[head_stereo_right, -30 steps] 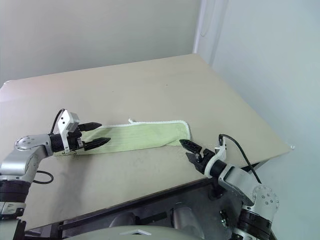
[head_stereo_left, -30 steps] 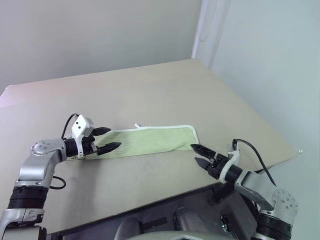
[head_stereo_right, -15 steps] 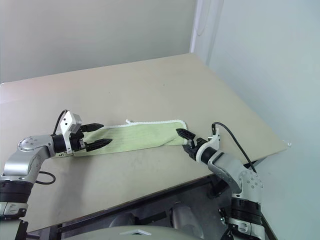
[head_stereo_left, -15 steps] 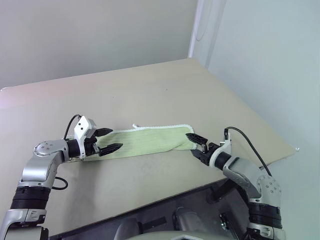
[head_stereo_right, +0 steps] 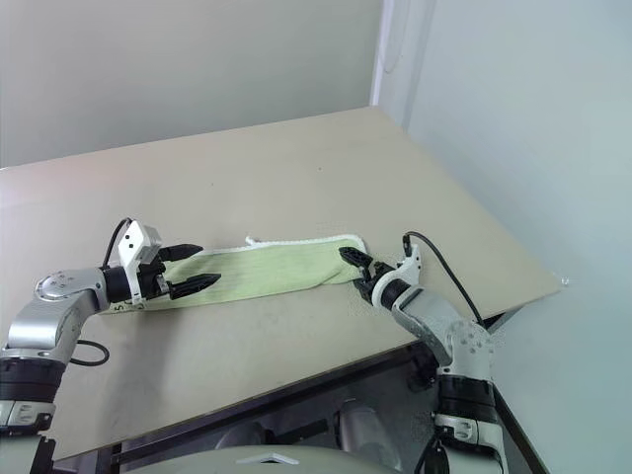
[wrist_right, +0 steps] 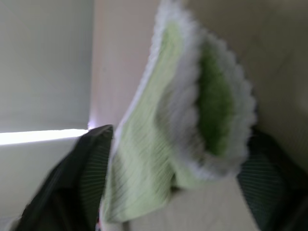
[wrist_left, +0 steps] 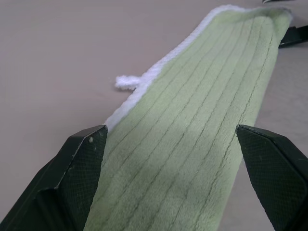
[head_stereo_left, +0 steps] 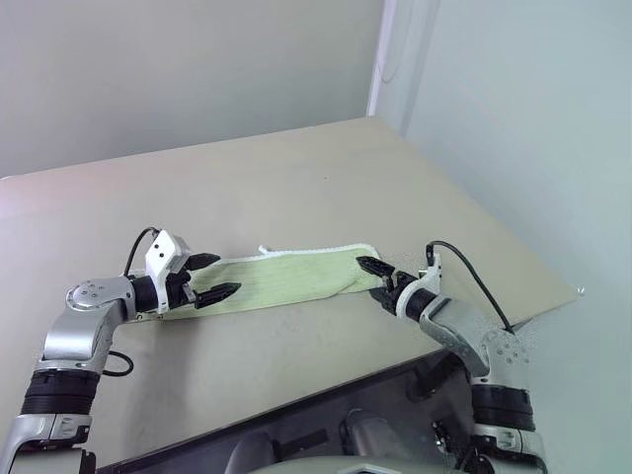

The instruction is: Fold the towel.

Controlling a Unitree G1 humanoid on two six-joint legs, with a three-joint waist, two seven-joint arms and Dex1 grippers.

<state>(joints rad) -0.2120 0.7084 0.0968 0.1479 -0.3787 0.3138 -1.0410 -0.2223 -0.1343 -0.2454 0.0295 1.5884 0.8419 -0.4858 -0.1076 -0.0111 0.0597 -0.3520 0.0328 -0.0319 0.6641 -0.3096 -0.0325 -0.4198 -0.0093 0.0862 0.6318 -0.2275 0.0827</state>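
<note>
- The towel's (head_stereo_left: 286,278) left end lies hidden behind the left gripper (head_stereo_left: 210,277), whose black fingers stand spread wide above it, holding nothing.
- The towel, a long folded pale lime-green strip of ribbed terry with white edging and a small loop tag (wrist_left: 126,82), lies flat on the beige table (head_stereo_left: 296,188).
- The right gripper (head_stereo_left: 378,279) straddles the towel's right end, fingers parted; whether they pinch it cannot be told.

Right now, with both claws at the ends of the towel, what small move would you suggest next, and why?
Probably close the right claw on the towel's end. Its fingers straddle that end, which bunches up between them in the right wrist view, but they are not yet visibly shut on it. The left claw stands open around the other end, so it could pinch afterwards.
</note>
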